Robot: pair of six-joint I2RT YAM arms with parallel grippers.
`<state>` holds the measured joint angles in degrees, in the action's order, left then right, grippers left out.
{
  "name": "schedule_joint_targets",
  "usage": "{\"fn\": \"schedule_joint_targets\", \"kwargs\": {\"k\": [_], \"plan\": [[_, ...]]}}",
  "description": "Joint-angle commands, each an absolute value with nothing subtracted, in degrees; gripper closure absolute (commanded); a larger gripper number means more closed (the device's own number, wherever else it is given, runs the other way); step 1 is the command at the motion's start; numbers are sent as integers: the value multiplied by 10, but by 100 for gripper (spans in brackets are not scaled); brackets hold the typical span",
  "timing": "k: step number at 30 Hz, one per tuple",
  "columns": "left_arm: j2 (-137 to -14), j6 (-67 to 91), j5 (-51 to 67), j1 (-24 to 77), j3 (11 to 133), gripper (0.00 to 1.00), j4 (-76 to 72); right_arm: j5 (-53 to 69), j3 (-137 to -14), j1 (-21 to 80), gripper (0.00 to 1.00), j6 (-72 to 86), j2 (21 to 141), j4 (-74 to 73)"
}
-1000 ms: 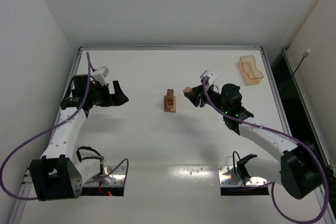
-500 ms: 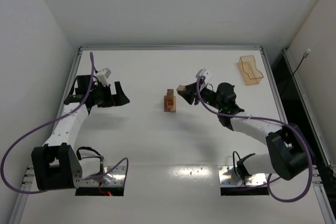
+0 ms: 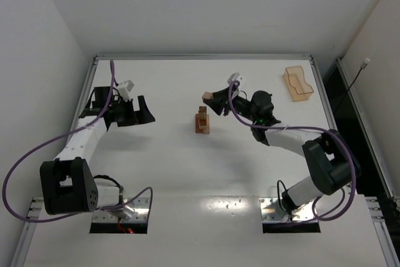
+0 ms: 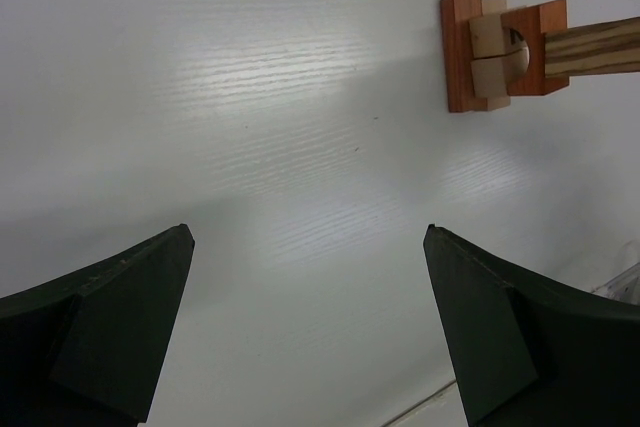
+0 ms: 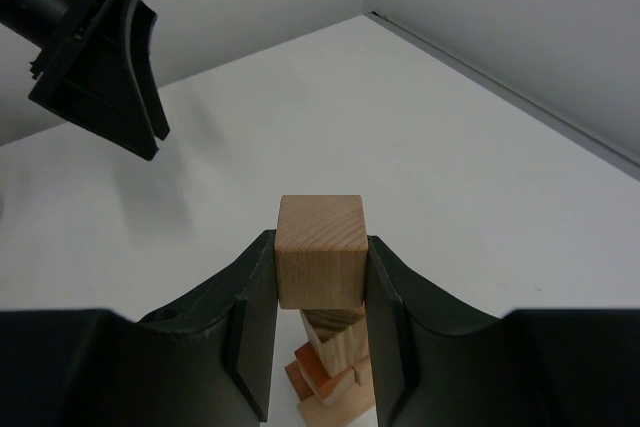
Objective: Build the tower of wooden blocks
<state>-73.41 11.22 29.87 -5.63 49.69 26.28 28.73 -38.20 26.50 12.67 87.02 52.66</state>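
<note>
Aloft, right gripper (image 5: 320,265) pinches cube (image 5: 320,247); tray (image 3: 299,84) apart.

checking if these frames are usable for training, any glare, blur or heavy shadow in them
Top external: even light, soft shadows on the table, glints on the metal base plate. Left wrist: broad glare patch on the table, tower sharp, the left pincer dark and featureless. Right wrist: the block is crisp in the right pincer, whose lower parts sink into black.
</note>
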Motion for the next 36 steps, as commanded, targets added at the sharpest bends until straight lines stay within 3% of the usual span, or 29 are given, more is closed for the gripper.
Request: {"fn": "schedule_joint_targets", "kwargs": {"k": [1,18,36], "plan": [[-740,113,319,-62,529,1,238,323,-404,274,100,145,883,619],[-783,84,392,-62,559,1,248,369,-374,301,100,127,945,776],[-828,84,403,-62,564,1,237,342,-380,279,100,146,1005,807]]}}
